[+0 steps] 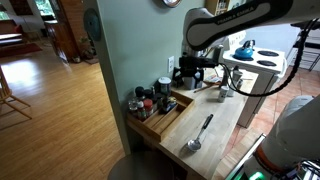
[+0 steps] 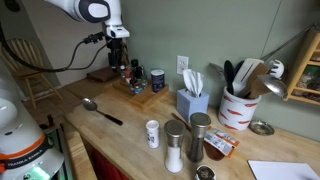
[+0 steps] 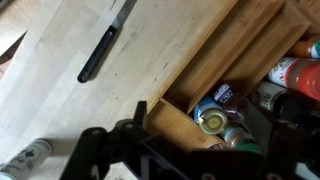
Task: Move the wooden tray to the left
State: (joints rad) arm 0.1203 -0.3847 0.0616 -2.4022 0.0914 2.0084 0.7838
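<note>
The wooden tray lies on the wooden counter by the green wall, with several spice jars in one end. It shows in the other exterior view too. My gripper hangs high over the tray's far end, also seen in an exterior view. In the wrist view the tray fills the right side, with jars below my spread fingers. My gripper is open; both fingers are in the air, well above the tray and jars. It grips nothing.
A metal spoon with a black handle lies on the counter beside the tray. A blue tissue box, a utensil crock and shakers stand further along. The counter edge is close.
</note>
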